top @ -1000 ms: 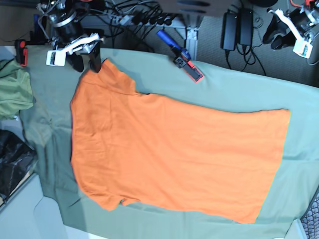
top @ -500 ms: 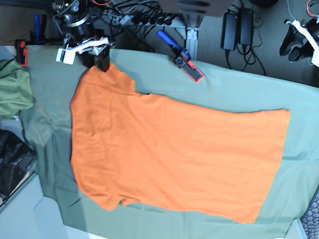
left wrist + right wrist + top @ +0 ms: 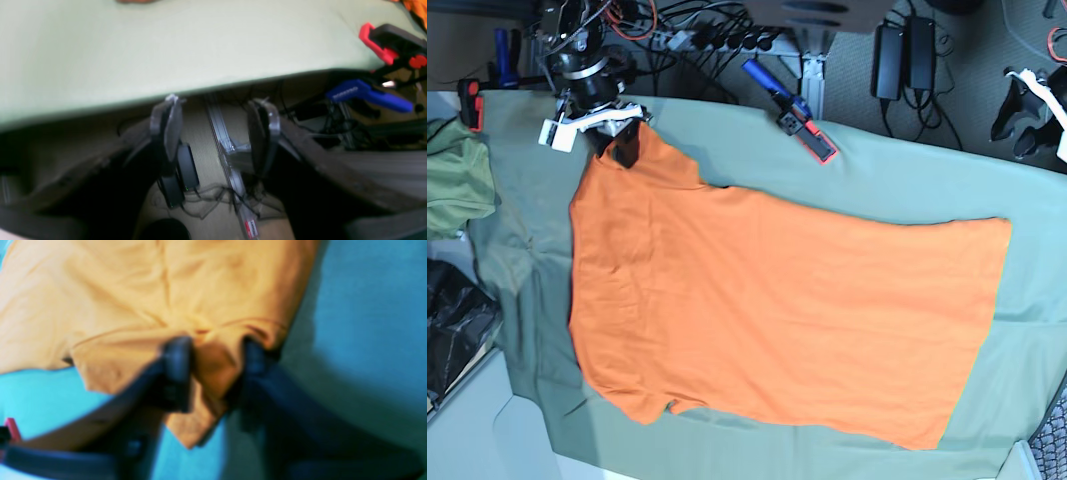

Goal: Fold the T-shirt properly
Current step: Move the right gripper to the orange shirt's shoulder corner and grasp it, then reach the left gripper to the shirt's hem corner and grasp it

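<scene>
A: Where is the plain bright orange short-sleeved T-shirt [image 3: 777,310]?

B: It lies spread flat on the large sage-green cloth [image 3: 907,170] covering the tabletop. A crumpled olive-green garment [image 3: 455,180] sits beyond the shirt's sleeve end, and a blue-and-red clamp [image 3: 789,110] grips the cloth's edge beside the shirt.

A: And the right gripper [image 3: 213,350]?

B: It is at the shirt's upper sleeve, fingers [image 3: 176,370] parted, with a fold of orange fabric between them.

A: The left gripper [image 3: 213,133]?

B: It hangs off the cloth's edge, well apart from the shirt, fingers [image 3: 166,130] wide apart and holding nothing.
</scene>
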